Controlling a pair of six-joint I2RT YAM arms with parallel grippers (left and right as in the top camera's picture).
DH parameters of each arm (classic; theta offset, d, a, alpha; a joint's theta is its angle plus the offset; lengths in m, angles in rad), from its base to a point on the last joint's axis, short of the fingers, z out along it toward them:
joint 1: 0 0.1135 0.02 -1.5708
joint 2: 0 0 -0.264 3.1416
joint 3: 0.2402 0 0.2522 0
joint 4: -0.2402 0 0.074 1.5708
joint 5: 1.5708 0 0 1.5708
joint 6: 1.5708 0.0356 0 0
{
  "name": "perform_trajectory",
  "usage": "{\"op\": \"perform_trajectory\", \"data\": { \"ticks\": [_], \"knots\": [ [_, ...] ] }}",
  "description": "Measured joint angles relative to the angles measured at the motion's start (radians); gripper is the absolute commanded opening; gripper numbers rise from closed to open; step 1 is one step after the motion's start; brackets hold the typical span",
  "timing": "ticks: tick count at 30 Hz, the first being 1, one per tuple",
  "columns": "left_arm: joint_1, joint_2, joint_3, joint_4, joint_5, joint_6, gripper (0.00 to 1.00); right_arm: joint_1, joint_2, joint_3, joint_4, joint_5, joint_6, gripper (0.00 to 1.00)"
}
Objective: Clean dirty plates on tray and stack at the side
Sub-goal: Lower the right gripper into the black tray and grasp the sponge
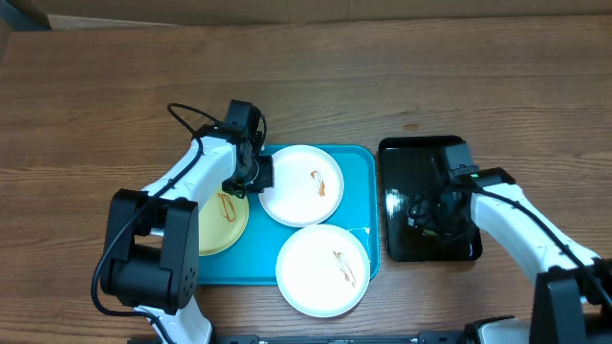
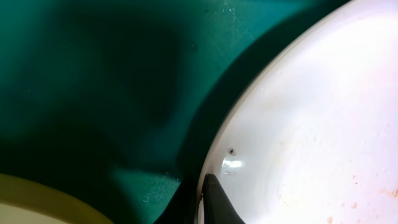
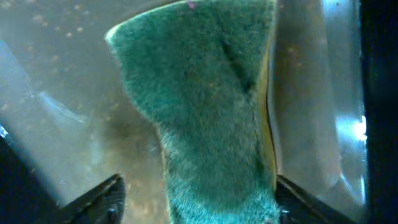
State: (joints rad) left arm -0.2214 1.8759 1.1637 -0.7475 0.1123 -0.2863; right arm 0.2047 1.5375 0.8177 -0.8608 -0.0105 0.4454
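Three plates lie on the turquoise tray (image 1: 359, 162): a pale yellow-green one (image 1: 218, 229) at the left, a white one (image 1: 304, 186) at the back with an orange smear, and a white one (image 1: 320, 272) at the front, also smeared. My left gripper (image 1: 256, 174) is shut on the left rim of the back white plate (image 2: 311, 118), one black finger (image 2: 216, 200) lying on its upper face. My right gripper (image 3: 199, 196) is down in the black tray and straddles a green scouring sponge (image 3: 199, 106). Its right finger (image 3: 301, 202) touches the sponge and its left finger (image 3: 99, 200) stands apart.
A smaller glossy black tray (image 1: 400, 153) stands on the wooden table to the right of the turquoise one, its floor wet and shiny (image 3: 56, 93). The front white plate overhangs the turquoise tray's front edge. Cardboard lies along the table's back edge (image 1: 143, 14).
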Motion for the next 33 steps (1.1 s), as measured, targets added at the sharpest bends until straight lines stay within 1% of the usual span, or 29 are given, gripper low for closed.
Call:
{"op": "perform_trajectory", "data": {
  "ticks": [1, 2, 4, 6, 7, 9, 10, 11, 12, 14, 15, 16, 17, 18, 21, 24, 26, 28, 33],
  "knots": [
    [0.000, 0.000, 0.000, 0.000, 0.000, 0.000, 0.05, 0.003, 0.007, 0.000, 0.005, 0.003, 0.002, 0.68],
    [0.000, 0.000, 0.000, 0.000, 0.000, 0.000, 0.05, 0.006, 0.015, 0.000, 0.007, 0.010, 0.003, 0.65],
    [0.000, 0.000, 0.000, 0.000, 0.000, 0.000, 0.05, 0.011, 0.026, 0.000, 0.010, 0.016, -0.002, 0.54],
    [0.000, 0.000, 0.000, 0.000, 0.000, 0.000, 0.05, 0.014, 0.029, 0.000, 0.009, 0.019, 0.006, 0.50],
    [0.000, 0.000, 0.000, 0.000, 0.000, 0.000, 0.05, 0.015, 0.029, 0.000, 0.010, 0.019, 0.004, 0.45],
    [0.000, 0.000, 0.000, 0.000, 0.000, 0.000, 0.05, 0.015, 0.029, 0.000, 0.009, 0.019, 0.003, 0.33],
    [0.000, 0.000, 0.000, 0.000, 0.000, 0.000, 0.05, 0.016, 0.029, 0.000, 0.010, 0.019, 0.006, 0.18],
    [0.000, 0.000, 0.000, 0.000, 0.000, 0.000, 0.06, 0.018, 0.029, -0.001, 0.010, 0.018, 0.003, 0.07],
    [0.000, 0.000, 0.000, 0.000, 0.000, 0.000, 0.05, 0.019, 0.029, -0.001, 0.011, 0.019, 0.003, 0.04],
    [0.000, 0.000, 0.000, 0.000, 0.000, 0.000, 0.06, 0.019, 0.030, -0.001, 0.011, 0.018, 0.003, 0.04],
    [0.000, 0.000, 0.000, 0.000, 0.000, 0.000, 0.06, 0.019, 0.030, -0.001, 0.010, 0.018, 0.002, 0.09],
    [0.000, 0.000, 0.000, 0.000, 0.000, 0.000, 0.05, 0.019, 0.030, -0.001, 0.009, 0.018, 0.002, 0.50],
    [0.000, 0.000, 0.000, 0.000, -0.001, 0.000, 0.06, 0.019, 0.030, -0.001, 0.006, 0.018, 0.002, 0.71],
    [0.000, 0.000, 0.000, 0.000, 0.000, 0.000, 0.06, 0.019, 0.030, -0.001, 0.002, 0.018, 0.004, 0.81],
    [0.000, 0.000, 0.000, 0.000, 0.000, 0.000, 0.06, 0.019, 0.031, 0.011, -0.050, 0.017, -0.003, 0.84],
    [0.000, 0.000, 0.000, 0.000, -0.001, 0.000, 0.06, 0.018, 0.033, 0.049, -0.076, 0.019, -0.019, 0.93],
    [0.000, 0.000, 0.000, 0.000, 0.000, 0.000, 0.06, 0.019, 0.033, 0.081, -0.061, 0.034, -0.026, 0.96],
    [0.000, 0.000, 0.000, 0.000, -0.001, 0.000, 0.06, 0.018, 0.033, 0.097, -0.010, 0.071, -0.031, 0.97],
    [0.000, 0.000, 0.000, 0.000, -0.001, 0.000, 0.06, 0.019, 0.033, 0.097, 0.047, 0.116, -0.031, 0.96]
  ]
}}
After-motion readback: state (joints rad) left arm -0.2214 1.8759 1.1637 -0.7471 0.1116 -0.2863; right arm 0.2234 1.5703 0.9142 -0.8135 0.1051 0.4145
